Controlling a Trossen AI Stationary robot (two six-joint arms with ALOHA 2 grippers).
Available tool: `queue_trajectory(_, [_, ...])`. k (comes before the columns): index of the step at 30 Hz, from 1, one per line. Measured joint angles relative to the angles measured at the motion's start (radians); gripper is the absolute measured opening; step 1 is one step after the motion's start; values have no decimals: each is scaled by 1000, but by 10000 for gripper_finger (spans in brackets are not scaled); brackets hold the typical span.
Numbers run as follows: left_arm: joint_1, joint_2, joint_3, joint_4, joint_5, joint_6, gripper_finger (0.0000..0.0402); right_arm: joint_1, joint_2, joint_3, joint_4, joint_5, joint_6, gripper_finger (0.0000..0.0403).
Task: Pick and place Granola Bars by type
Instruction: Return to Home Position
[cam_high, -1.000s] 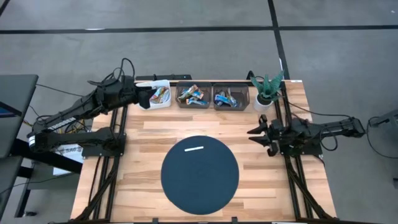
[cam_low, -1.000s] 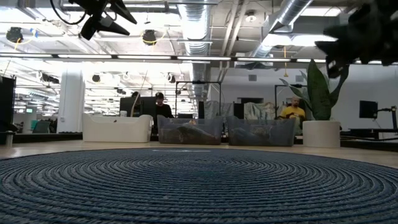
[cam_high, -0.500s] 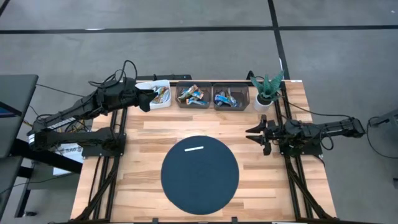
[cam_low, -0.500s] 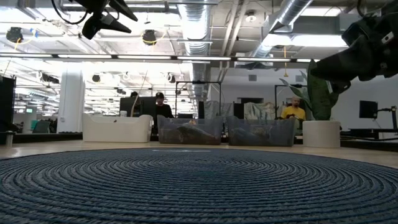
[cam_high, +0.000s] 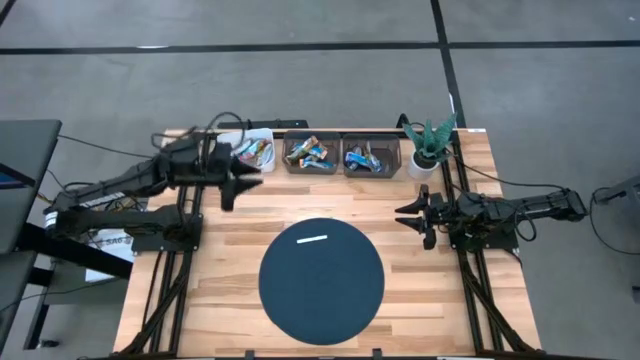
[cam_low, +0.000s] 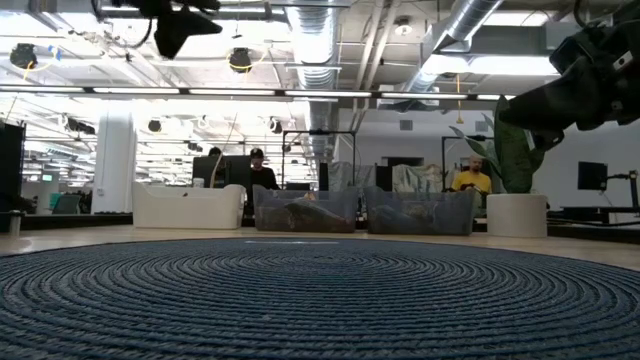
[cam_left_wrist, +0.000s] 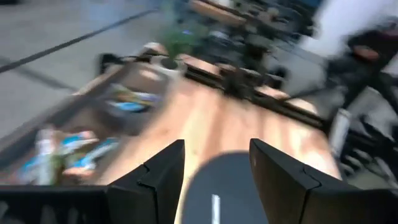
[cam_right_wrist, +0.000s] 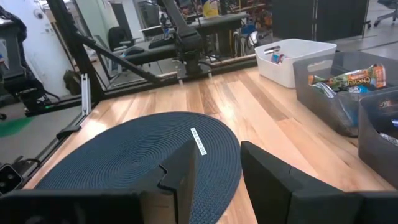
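**Table stock: bars binned, both grippers empty**

High view – We list one wooden table (cam_high: 420, 300) with a round dark mat (cam_high: 322, 280) at its middle and a thin white strip (cam_high: 313, 239) lying on the mat. Along the far edge stand a white bin (cam_high: 264, 133), two grey bins (cam_high: 309, 165) and a potted plant (cam_high: 430, 140). The granola bars (cam_high: 310, 152) all lie in these three bins; we see none on the mat or the bare wood. The left gripper (cam_high: 242, 183) shows blurred over the wood just in front of the white bin. The right gripper (cam_high: 405, 216) hangs near the table's right edge, beside the mat, fingers spread.

Low view – The mat (cam_low: 320, 300) fills the foreground, with the bins and the plant in a row behind it. The left gripper (cam_low: 185, 20) is high at the upper left, the right gripper (cam_low: 520, 105) at the upper right; here we cannot tell how far their fingers stand apart. Two people (cam_low: 258, 170) show in the room beyond.

Left wrist view – A blurred picture: the left gripper (cam_left_wrist: 216, 146) has its fingers wide apart with nothing between them, and the mat and strip (cam_left_wrist: 214, 208) lie beneath.

Right wrist view – The right gripper (cam_right_wrist: 217, 149) has its fingers parted by a moderate gap and holds nothing. Past it we note the mat (cam_right_wrist: 124, 162), the strip (cam_right_wrist: 198, 141), the white bin (cam_right_wrist: 292, 59) and bars (cam_right_wrist: 348, 79) in a grey bin.
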Motion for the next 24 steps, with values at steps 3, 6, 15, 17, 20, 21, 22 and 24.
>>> queue_trajectory(3, [-42, -66, -164, 205, 60, 16, 173, 0, 0, 1, -1, 0, 0, 120])
queue_trajectory(6, [-83, -144, -360, 370, 57, -24, 173, 0, 0, 1, -1, 0, 0, 120])
queue_trajectory(15, [-171, -340, -606, 445, -138, -40, 173, 0, 1, 1, -2, 0, 1, 120])
queue_trajectory(17, [-183, -384, -636, 442, -174, -18, 173, 0, 1, 1, -2, 1, 1, 120])
queue_trajectory(20, [-196, -451, -677, 440, -214, -1, 173, 0, 1, 1, -2, 0, 1, 120])
queue_trajectory(21, [-199, -475, -689, 438, -218, 10, 173, 0, 1, 1, -2, 0, 1, 120])
queue_trajectory(22, [-202, -499, -700, 436, -221, 23, 173, 0, 1, 1, -2, 0, 1, 120])
queue_trajectory(24, [-206, -545, -719, 441, -223, 55, 173, 0, 1, 1, -2, 0, 1, 120])
